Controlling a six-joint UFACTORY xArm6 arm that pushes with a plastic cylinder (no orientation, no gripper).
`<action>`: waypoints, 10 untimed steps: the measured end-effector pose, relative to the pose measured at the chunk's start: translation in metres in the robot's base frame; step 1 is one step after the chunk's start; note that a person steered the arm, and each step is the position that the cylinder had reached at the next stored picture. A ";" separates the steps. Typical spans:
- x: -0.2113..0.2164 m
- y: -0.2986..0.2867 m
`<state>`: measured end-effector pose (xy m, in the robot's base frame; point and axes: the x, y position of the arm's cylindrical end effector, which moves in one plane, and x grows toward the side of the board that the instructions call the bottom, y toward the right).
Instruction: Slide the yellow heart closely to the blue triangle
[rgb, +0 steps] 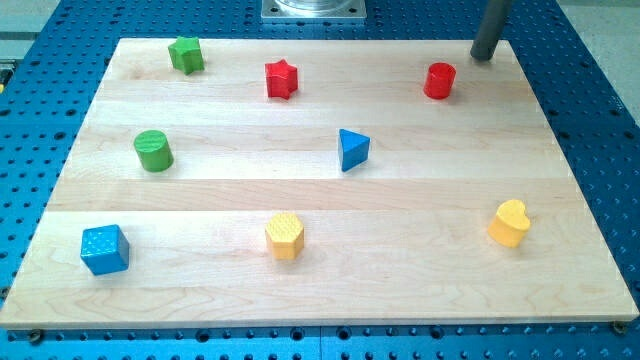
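The yellow heart (510, 222) lies near the view's lower right of the wooden board (320, 290). The blue triangle (352, 149) sits near the board's middle, well apart from the heart, up and to its left. My tip (482, 56) is at the view's top right, at the board's far edge. It is just right of the red cylinder (439, 80) and far above the heart. It touches no block.
A red star (282, 79) and a green star-like block (186, 54) lie along the top. A green cylinder (153, 151) is at the left. A blue cube (105, 249) is at the lower left. A yellow hexagon (285, 235) is at the bottom middle.
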<state>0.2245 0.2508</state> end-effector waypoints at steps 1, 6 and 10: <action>0.056 0.038; 0.319 -0.063; 0.229 -0.126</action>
<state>0.4534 0.1247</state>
